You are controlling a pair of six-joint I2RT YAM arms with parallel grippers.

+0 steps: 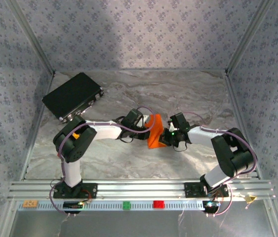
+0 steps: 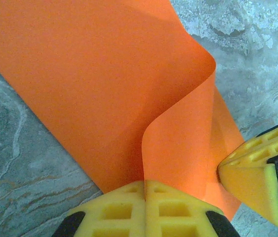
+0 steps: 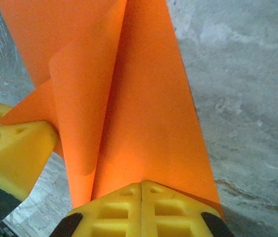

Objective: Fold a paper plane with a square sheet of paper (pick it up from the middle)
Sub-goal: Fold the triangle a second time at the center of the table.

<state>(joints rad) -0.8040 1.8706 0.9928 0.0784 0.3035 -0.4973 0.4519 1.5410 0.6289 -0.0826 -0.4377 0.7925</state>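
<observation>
Claws, left claw (image 2: 144, 185) and right claw (image 3: 141, 186), both pinch fully closed on the curled square sheet of paper (image 1: 155, 133) at mid-frame over the marbled surface (image 1: 129, 165).

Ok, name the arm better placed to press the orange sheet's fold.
Right, probably: the right pincer is shut on the orange sheet at the fold's foot; the left pincer clamps a curled part.

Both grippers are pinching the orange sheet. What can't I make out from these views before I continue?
- Top view: the orange sheet is tiny, and the left gripper and right gripper cover its sides; fold lines unreadable.
- Left wrist view: the sheet's far corners are cut off by the frame's top edge; the pinched edge hides between the yellow fingers.
- Right wrist view: the sheet's far end is cut off likewise.
</observation>
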